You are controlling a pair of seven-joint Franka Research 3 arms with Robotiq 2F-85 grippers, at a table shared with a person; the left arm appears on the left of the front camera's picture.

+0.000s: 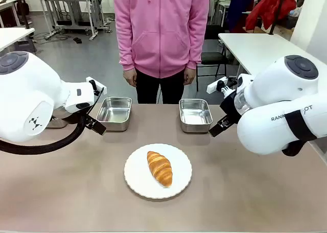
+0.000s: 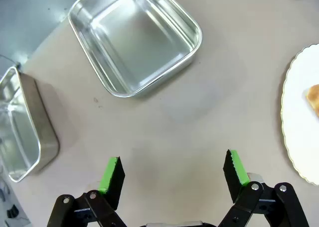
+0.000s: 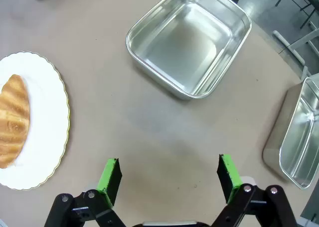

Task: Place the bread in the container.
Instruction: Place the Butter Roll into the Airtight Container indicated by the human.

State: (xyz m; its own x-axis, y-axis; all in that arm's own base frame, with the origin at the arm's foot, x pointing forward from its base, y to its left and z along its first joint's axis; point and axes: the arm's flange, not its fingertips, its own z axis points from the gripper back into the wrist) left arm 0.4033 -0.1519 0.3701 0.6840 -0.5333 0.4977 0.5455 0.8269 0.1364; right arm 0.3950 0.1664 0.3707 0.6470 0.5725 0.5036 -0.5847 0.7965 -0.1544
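A grey floor (image 1: 97,64) spreads behind the beige table (image 1: 76,202). A metal-legged workbench (image 1: 66,3) stands at upper left, with cables (image 1: 56,36) below it. At upper right are a white desk (image 1: 255,46), a black chair (image 1: 209,59), and perhaps a red jacket (image 1: 271,8).

plate (image 1: 135,176) — round, white, centre of tan table (image 1: 255,192) | person (image 1: 161,33) — pink hoodie, standing at far side

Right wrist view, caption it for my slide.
Open right hand hovering, croissant on white plate, empty steel tray ahead.

golden-brown bread (image 1: 160,167), white plate (image 1: 137,179) — silver container (image 1: 195,115)
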